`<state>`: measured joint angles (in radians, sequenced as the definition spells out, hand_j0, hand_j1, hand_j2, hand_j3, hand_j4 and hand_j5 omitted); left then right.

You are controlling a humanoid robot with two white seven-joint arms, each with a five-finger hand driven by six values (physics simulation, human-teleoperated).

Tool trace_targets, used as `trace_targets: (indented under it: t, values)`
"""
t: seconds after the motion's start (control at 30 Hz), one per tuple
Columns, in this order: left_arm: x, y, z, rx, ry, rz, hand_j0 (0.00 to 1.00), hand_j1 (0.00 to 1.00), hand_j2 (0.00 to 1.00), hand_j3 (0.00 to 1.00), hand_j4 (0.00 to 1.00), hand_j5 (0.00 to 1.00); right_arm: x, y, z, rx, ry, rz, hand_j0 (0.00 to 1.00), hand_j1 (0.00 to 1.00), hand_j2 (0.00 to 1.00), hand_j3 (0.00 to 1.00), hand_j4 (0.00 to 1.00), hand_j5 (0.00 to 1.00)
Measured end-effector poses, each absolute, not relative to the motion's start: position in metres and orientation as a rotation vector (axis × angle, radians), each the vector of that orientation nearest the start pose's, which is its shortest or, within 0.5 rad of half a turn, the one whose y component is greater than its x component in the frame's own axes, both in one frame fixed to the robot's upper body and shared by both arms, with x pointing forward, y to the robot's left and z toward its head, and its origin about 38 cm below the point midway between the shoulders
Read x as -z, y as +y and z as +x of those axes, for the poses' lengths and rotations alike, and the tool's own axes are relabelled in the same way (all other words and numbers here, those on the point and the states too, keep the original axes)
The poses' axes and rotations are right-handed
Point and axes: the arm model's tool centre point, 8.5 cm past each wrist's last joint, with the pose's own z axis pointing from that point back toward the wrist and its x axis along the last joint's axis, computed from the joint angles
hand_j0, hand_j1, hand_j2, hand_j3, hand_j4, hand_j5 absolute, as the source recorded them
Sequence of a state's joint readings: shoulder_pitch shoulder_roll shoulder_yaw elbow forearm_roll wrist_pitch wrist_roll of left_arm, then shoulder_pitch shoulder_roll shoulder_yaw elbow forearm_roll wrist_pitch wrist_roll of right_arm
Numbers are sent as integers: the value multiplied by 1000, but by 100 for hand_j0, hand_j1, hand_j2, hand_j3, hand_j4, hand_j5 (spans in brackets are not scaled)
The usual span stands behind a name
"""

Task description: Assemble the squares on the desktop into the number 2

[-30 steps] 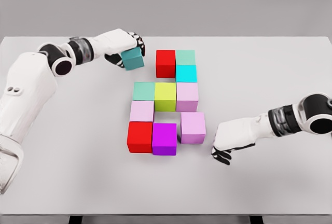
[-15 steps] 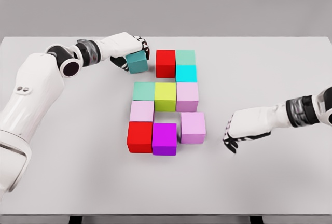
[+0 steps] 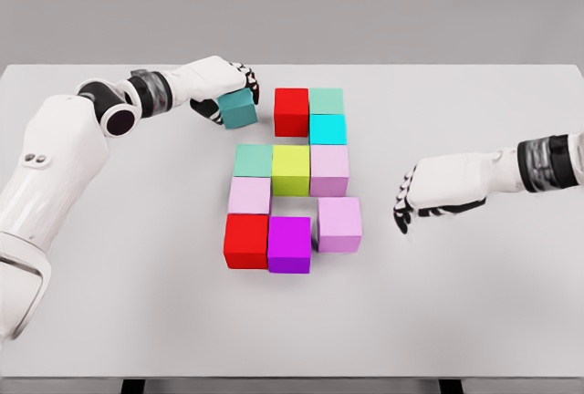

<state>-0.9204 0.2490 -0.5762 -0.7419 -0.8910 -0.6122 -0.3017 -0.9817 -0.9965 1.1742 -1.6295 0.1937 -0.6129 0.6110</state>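
Observation:
My left hand [image 3: 222, 95] is shut on a teal cube [image 3: 240, 108] at the back of the table, just left of a red cube [image 3: 291, 111]. Right of that red cube sit a mint cube [image 3: 327, 100] and a cyan cube [image 3: 328, 129]. Below them runs a row of a mint cube [image 3: 253, 160], a yellow-green cube [image 3: 290, 170] and a pink cube [image 3: 329, 170]. A pale pink cube [image 3: 249, 195] stands under the row's left end. The bottom row holds a red cube [image 3: 246, 241], a magenta cube [image 3: 289, 244] and a pink cube [image 3: 339, 223]. My right hand [image 3: 403, 206] hovers open, right of the bottom row.
The grey table [image 3: 474, 303] runs across the whole view, with its back edge near the top and its front edge near the bottom. All the cubes cluster around its middle.
The left hand carried the teal cube a little right, closer to the top red cube. The right hand withdrew to the right and upward, away from the bottom pink cube.

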Motion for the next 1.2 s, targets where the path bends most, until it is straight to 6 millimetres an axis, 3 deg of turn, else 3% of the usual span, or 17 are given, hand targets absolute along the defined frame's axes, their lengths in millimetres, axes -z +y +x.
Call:
trace_targets:
  t: [0.07, 0.17, 0.43, 1.2]
  values:
    - [-169, 190, 554, 1974, -1409, 548, 53, 53, 53, 53, 53, 53, -226, -265, 394, 3180, 1537, 130, 93, 93, 93, 93, 93, 93]
    - [-169, 190, 554, 1974, -1410, 548, 52, 52, 52, 52, 52, 52, -228, -262, 395, 3168, 1540, 131, 100, 100, 100, 100, 100, 100]
    - [-169, 189, 553, 1969, -1419, 548, 52, 52, 52, 52, 52, 52, -237, -255, 399, 3138, 1547, 153, 100, 100, 100, 100, 100, 100]
    - [-176, 188, 552, 1938, -1472, 536, 51, 51, 51, 51, 51, 51, -231, -245, 398, 3123, 1655, 25, 100, 100, 100, 100, 100, 100]
